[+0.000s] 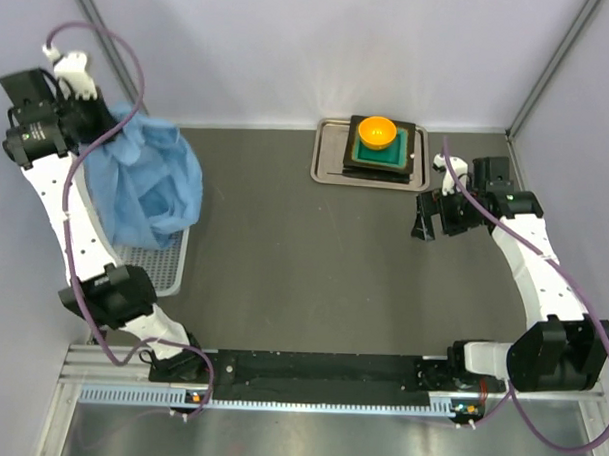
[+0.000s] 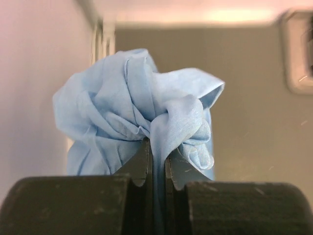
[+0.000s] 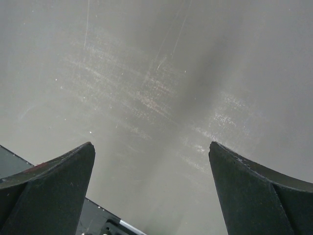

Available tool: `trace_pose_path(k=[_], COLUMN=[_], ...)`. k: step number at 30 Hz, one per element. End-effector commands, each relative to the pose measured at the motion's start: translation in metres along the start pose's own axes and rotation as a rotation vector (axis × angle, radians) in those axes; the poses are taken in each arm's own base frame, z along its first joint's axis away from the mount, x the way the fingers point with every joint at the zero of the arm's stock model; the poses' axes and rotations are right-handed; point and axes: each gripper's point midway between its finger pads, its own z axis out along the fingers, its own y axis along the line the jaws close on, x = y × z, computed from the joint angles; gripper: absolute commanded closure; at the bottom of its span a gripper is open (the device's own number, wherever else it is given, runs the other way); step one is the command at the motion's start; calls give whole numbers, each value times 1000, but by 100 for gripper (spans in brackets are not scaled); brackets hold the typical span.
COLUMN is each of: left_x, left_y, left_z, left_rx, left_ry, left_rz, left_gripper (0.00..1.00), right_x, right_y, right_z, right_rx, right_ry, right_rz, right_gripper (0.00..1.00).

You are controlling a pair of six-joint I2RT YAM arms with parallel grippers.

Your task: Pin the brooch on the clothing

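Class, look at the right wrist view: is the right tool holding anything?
No, the right tool stands wide open, with only bare table showing between its jaws.

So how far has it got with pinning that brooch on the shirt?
Barely started: nothing is pinned. The left end effector is shut on the bunched blue shirt; the right end effector hangs open over the table, empty. Left: spreading the shirt, fetching the brooch, which I cannot see, and pinning it.

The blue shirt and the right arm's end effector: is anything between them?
Only bare tabletop separates the shirt from the right end effector, seen in the top view. The tray and orange bowl sit farther back.
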Motion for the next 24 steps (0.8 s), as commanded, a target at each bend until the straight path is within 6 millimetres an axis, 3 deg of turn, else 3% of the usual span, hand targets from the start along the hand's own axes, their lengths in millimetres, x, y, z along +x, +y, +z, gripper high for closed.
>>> trace_pose_path(k=[1,2,3,6,8,9,11,12,15,18,23,24], left_x=[-86,-96,-107,-131,-154,-154,-162,-170,-182,-198,-225,-221], left_y=[-108,-125,-163,-222,-243,-263,-281,-296,-318,-323,-322,-334], left_z=[-59,-63,-73,-99,-118,-133,-151,-170,-203,-229,-252,-253], left_rx=[254,285,366,530,629,745,840,929,1089,1144,1148,1191], left_ry=[-228,-256,-292,-393,-495,-496,-534,-576,-624,-706,-831,-812], left_rz=[70,89,115,120,125,93,85,83,60,76,84,74], left_gripper=[100,100,100,100,100,100,100,100,100,100,100,100], right_x=[-25,-25,-26,-25,-24,-23,-23,-22,-22,-23,-27,-28], right_y=[6,6,6,5,6,6,5,5,5,5,9,10], right_z=[-13,-14,-14,-16,-18,-17,-18,-18,-18,-18,-15,-15], right_rx=[-15,-14,-13,-4,-1,0,5,7,4,-1,-28,-37], right_ry=[-76,-79,-80,-82,-87,-84,-87,-86,-85,-88,-84,-84], right_rz=[-21,-21,-23,-24,-30,-30,-33,-33,-34,-33,-24,-23], right_gripper=[1,1,1,1,1,1,1,1,1,1,1,1])
